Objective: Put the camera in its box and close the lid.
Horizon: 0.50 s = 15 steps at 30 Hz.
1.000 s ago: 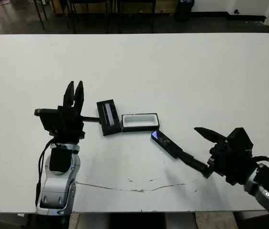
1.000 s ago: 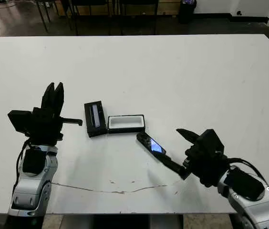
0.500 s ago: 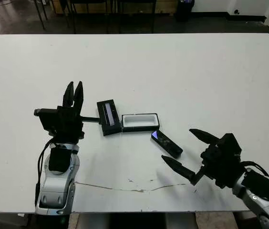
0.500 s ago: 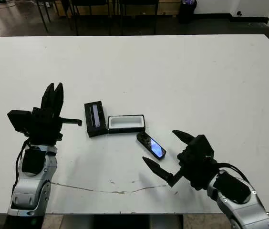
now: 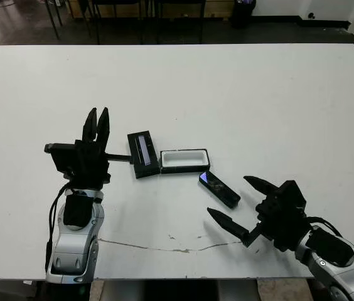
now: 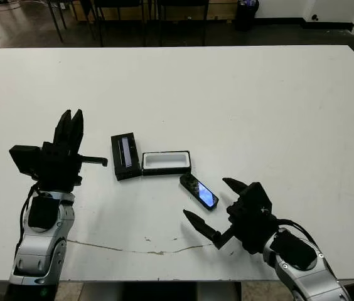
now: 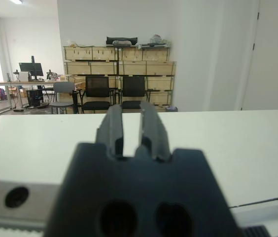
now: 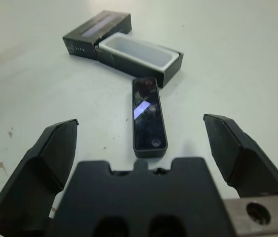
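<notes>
the camera [image 5: 219, 189] lies flat on the white table [image 5: 258, 100], slanted, one end close to a corner of the box [image 5: 184, 160] — not inside it. the box sits open, its white lining showing, and the lid [image 5: 142, 154] lies just beside its left end, grey strip facing up. the right gripper [image 5: 238, 204] hovers near the camera's nearer end, fingers spread wide and holding nothing. the left gripper [image 5: 96, 125] points forward to the left of the lid — its two fingers pressed close together, also holding nothing.
</notes>
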Each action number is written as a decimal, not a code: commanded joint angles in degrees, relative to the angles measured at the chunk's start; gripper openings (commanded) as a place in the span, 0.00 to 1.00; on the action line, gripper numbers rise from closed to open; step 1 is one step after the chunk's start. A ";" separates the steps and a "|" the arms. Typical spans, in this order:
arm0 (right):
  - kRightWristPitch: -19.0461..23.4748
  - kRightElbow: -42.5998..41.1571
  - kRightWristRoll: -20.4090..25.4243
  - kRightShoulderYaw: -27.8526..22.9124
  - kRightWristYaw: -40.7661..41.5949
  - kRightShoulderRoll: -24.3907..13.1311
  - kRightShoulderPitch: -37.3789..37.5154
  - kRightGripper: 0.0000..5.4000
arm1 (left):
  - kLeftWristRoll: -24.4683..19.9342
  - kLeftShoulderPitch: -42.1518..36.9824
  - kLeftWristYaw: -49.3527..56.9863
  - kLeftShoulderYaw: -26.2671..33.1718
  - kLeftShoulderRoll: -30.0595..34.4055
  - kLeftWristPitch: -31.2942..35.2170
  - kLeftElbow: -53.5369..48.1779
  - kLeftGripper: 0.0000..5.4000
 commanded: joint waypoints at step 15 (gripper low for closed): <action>0.22 1.25 -1.61 0.90 -3.30 1.61 2.56 0.38 | -0.18 1.72 -0.34 0.07 0.40 0.01 0.76 0.00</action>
